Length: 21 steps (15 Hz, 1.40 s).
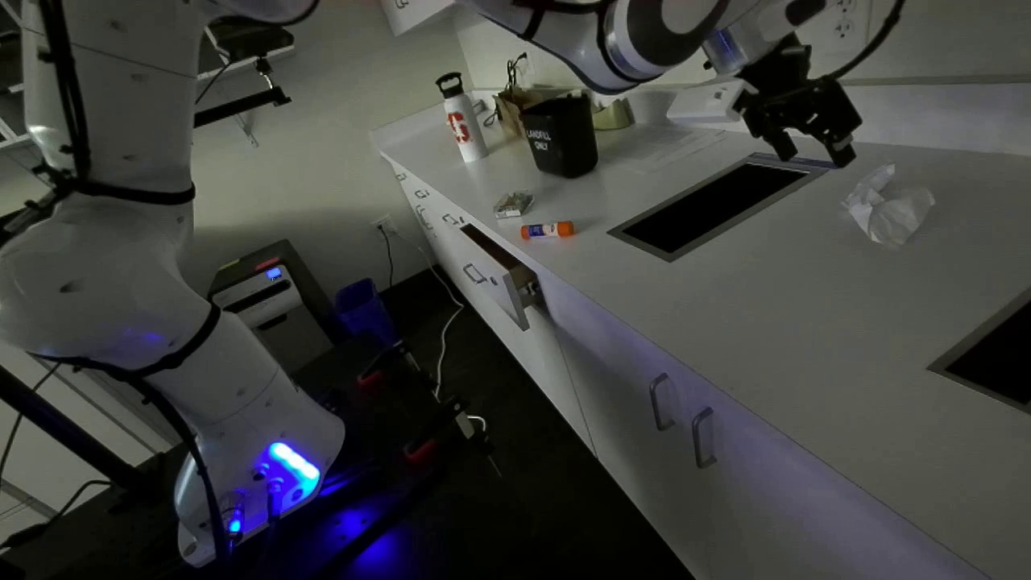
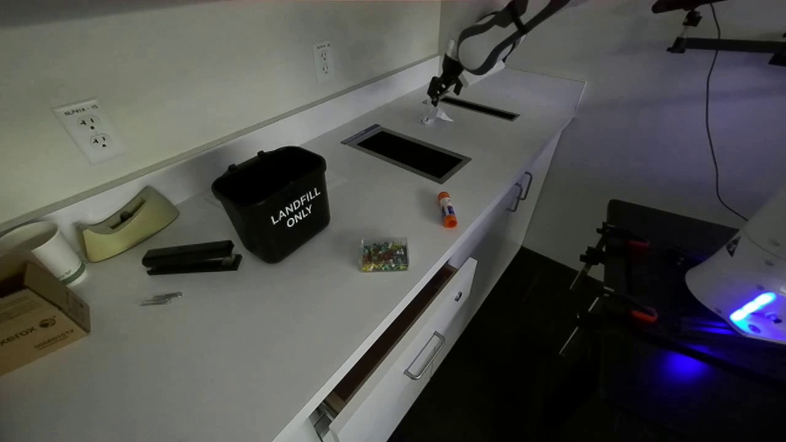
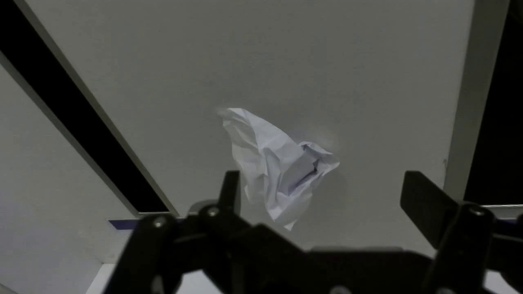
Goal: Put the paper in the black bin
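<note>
I can't see the underside of the paper [image 3: 269, 163]. The wrist view's bottom edge cuts off the body of the gripper [image 3: 322, 176], and the top edge crops the arm [image 1: 113, 266] in both exterior views. The inside of the black bin [image 2: 285, 224] is lost in shadow; in an exterior view its bulk hides part of the tape dispenser [image 1: 614, 115]. The cardboard box [image 2: 43, 325] runs out of an exterior view, covering part of a white cup [image 2: 60, 253]. The countertop [image 2: 233, 368] hides the back of the open drawer [image 2: 396, 369].

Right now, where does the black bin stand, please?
In an exterior view, the black bin stands on the counter left of centre, between the stapler at its left and the clear box at its right.
</note>
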Each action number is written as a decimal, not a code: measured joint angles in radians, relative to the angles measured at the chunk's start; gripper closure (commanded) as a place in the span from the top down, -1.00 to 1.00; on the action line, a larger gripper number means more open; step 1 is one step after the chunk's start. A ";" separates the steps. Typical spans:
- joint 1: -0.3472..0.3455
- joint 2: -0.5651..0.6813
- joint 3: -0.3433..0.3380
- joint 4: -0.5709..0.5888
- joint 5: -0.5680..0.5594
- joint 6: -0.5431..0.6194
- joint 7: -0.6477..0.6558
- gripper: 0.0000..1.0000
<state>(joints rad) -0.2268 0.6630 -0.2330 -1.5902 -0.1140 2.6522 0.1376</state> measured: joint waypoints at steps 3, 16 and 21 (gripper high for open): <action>-0.052 0.089 0.042 0.126 0.065 -0.039 -0.060 1.00; -0.133 0.371 0.080 0.545 0.118 -0.238 -0.091 -0.32; -0.138 0.414 0.079 0.629 0.118 -0.273 -0.090 -0.96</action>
<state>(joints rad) -0.3646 1.0773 -0.1542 -0.9617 0.0041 2.3788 0.0476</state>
